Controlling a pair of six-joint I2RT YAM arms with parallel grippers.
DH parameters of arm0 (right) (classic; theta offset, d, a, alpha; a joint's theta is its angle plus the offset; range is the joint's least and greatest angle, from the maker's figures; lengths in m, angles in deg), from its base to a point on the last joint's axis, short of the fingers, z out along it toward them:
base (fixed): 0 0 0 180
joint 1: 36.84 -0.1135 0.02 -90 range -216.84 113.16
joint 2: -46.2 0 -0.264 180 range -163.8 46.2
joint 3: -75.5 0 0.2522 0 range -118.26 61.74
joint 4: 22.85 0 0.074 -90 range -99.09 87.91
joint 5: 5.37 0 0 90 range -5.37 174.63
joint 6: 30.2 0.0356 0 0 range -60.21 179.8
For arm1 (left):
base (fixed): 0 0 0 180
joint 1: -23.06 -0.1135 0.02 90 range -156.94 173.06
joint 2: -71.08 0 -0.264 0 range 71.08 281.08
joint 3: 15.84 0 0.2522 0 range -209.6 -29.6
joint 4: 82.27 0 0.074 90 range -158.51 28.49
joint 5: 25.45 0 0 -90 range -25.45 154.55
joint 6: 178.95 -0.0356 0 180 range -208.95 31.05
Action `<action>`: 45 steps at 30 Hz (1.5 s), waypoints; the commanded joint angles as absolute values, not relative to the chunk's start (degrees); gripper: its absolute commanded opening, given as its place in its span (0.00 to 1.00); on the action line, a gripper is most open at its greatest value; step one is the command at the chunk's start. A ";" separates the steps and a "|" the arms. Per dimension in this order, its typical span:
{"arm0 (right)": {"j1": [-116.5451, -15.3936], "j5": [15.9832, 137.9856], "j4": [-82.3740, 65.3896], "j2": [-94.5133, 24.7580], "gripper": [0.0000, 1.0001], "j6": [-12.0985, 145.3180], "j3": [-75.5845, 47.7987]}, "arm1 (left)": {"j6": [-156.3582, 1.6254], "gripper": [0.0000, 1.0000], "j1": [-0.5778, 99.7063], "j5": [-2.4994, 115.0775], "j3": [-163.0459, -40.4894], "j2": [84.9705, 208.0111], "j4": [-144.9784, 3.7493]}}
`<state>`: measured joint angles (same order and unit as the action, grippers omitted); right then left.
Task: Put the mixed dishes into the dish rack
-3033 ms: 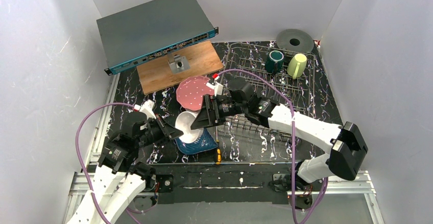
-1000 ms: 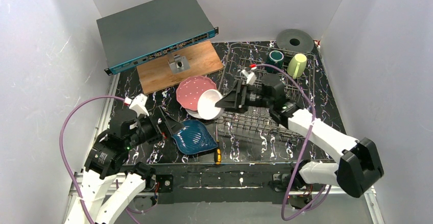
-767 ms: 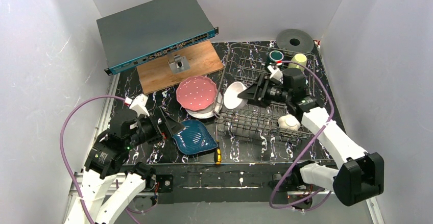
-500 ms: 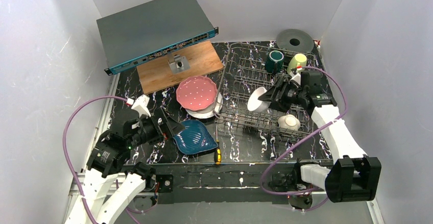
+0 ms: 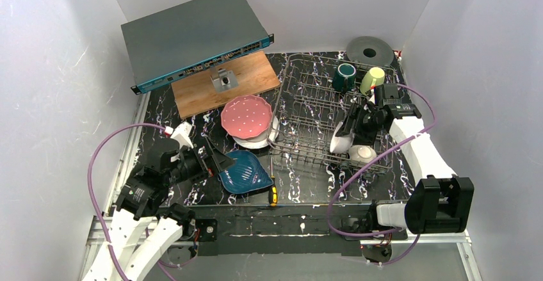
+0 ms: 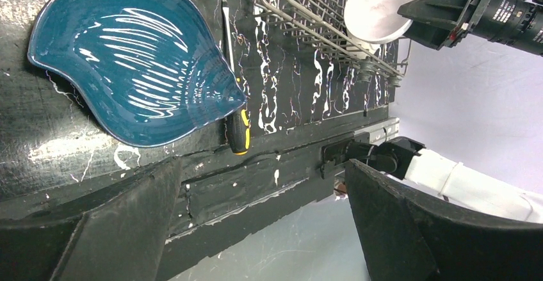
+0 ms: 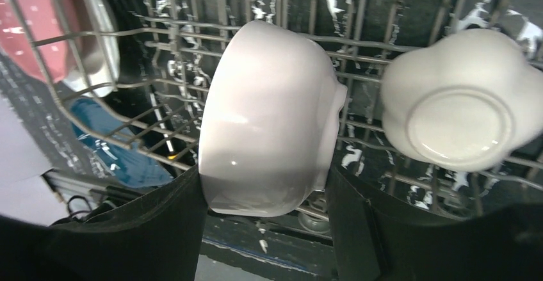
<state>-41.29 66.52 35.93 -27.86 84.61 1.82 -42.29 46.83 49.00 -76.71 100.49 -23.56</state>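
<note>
As one bowl (image 7: 269,121) hangs, two mugs (image 5: 345,76) (image 5: 372,82), three plates (image 5: 245,116) (image 5: 246,173) (image 5: 255,143)

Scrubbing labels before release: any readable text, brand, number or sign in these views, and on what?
No text can be read in any view.
Grey flat box, blue front strip: port markings too small to read.

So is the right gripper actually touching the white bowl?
Touching. In the right wrist view, both fingers of the right gripper press against the white bowl, no gap.
</note>
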 commanded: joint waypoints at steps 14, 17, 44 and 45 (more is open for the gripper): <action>-41.96 82.54 39.86 -29.75 0.01 80.96 -2.63 | -40.89 0.98 46.92 46.40 -74.36 99.65 -25.56; -42.64 84.15 40.54 -30.50 0.01 80.86 -3.26 | -40.82 0.98 46.92 46.03 -74.31 99.64 -25.59; -58.25 102.47 45.42 -41.51 0.43 80.93 -6.37 | -41.33 0.98 46.92 46.10 -74.06 99.99 -25.26; -59.98 103.37 45.66 -42.39 0.61 80.68 -6.59 | -41.52 0.98 46.94 46.00 -74.36 100.49 -25.27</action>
<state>-57.86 101.07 43.14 -39.90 80.79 -5.76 -40.87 46.83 47.10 -74.20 99.75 -25.18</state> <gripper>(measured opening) 0.695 0.981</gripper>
